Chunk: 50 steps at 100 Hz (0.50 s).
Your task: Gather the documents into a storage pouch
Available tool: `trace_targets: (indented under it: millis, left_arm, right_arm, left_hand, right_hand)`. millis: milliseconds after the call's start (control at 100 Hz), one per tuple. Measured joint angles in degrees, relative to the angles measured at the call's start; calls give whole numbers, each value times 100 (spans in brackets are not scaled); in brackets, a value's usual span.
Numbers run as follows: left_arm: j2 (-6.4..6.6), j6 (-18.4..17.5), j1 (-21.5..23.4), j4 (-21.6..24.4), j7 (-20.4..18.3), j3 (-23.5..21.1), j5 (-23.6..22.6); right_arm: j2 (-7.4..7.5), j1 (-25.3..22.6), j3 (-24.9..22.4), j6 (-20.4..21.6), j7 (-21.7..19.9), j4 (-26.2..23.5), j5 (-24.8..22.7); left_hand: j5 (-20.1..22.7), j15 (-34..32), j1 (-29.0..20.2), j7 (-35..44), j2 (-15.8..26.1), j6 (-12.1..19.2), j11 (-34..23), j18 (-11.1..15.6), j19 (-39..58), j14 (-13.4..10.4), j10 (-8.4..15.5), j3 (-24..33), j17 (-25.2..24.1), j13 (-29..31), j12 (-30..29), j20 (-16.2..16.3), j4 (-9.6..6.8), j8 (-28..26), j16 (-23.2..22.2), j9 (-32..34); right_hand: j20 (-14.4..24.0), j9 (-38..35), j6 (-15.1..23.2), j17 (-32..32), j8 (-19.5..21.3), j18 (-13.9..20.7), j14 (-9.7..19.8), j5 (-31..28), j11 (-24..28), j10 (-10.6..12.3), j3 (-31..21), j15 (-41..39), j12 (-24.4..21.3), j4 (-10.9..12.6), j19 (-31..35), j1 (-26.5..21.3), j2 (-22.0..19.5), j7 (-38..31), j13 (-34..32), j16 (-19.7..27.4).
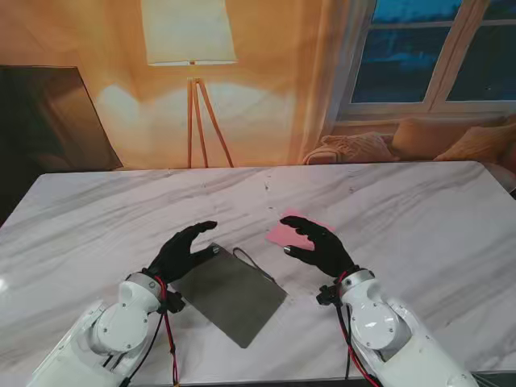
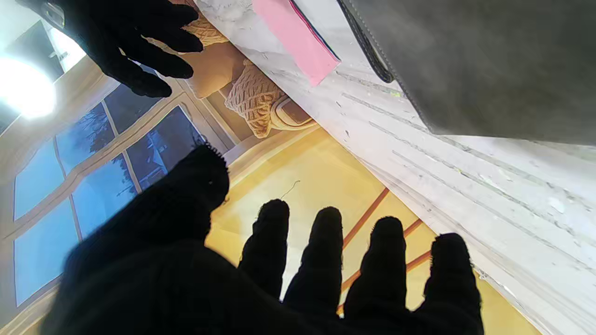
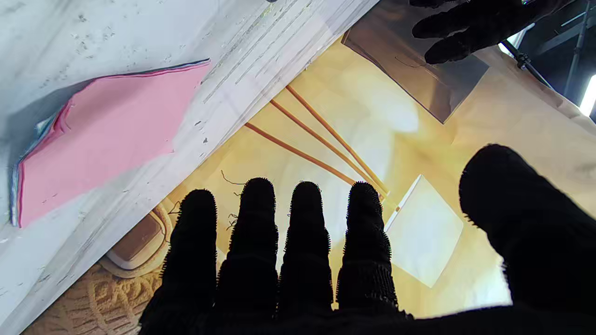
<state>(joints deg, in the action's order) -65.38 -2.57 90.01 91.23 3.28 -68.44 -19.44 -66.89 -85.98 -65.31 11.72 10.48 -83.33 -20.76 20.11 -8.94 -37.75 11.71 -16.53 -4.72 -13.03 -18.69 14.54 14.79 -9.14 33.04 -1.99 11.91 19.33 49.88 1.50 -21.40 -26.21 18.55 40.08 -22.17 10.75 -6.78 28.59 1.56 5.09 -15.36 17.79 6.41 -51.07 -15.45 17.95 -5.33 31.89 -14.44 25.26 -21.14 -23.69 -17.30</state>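
A flat grey pouch (image 1: 230,295) with a dark strap lies on the marble table (image 1: 419,210) in front of me, also seen in the left wrist view (image 2: 489,60). A thin stack of documents with a pink sheet on top (image 1: 286,234) lies just beyond it to the right; it shows in both wrist views (image 2: 300,39) (image 3: 98,135). My left hand (image 1: 181,251) hovers open over the pouch's left corner, fingers spread. My right hand (image 1: 318,246) hovers open over the near part of the pink stack, holding nothing. Part of the stack is hidden under it.
The table's far edge (image 1: 266,168) runs across the view, with a floor lamp (image 1: 192,48), a sofa with cushions (image 1: 435,141) and a window beyond. A dark panel (image 1: 44,121) stands at the far left.
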Motion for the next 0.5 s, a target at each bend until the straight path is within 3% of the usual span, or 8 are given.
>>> trace_targets:
  millis: [500]
  left_arm:
    - [-2,-44,-35,-28,-6,50,38]
  right_arm:
    - [1,-3,3,10,-14,-5,2]
  left_hand:
    - [0,0,0,52,0,0,0,0,0,0,0,0,0,0,0,0,0,0,0,0]
  right_hand:
    - [36,0,0,1,0,0,0,0,0,0,0,0,0,0,-2,0,0,0,0,0]
